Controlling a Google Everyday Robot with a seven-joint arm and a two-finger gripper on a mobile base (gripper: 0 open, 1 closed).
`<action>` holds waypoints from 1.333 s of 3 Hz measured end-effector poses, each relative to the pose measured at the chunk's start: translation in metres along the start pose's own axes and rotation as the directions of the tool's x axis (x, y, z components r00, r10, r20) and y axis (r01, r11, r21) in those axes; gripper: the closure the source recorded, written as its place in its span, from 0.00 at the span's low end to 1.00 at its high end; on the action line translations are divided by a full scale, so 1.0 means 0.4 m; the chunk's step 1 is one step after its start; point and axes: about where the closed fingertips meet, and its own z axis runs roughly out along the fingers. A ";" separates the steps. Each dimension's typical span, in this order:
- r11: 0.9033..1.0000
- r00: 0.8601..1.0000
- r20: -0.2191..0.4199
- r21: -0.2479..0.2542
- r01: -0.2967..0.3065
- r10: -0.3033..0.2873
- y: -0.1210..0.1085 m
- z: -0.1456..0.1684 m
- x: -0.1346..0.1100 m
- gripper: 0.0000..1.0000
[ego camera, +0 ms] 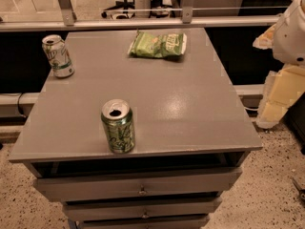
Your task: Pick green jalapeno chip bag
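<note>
Clear rm round chip bag [157,45] (front can [117,126], left can [57,56] well apart); end effector partly in frame at right edge.

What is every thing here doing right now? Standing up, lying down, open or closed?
green jalapeno chip bag: lying flat near the far edge of the top, nothing touching it.
near can: standing upright, top opened.
far can: standing upright at the far left corner.
top drawer: looks pulled out a little.
gripper: open, partly in view at the right edge.
</note>
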 end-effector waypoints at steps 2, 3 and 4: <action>1.000 0.999 0.038 0.015 0.002 -0.003 -0.037 0.020 -0.013 0.00; 0.998 0.993 0.118 0.055 0.001 -0.007 -0.146 0.089 -0.045 0.00; 0.996 0.977 0.214 0.087 -0.011 -0.008 -0.261 0.180 -0.112 0.00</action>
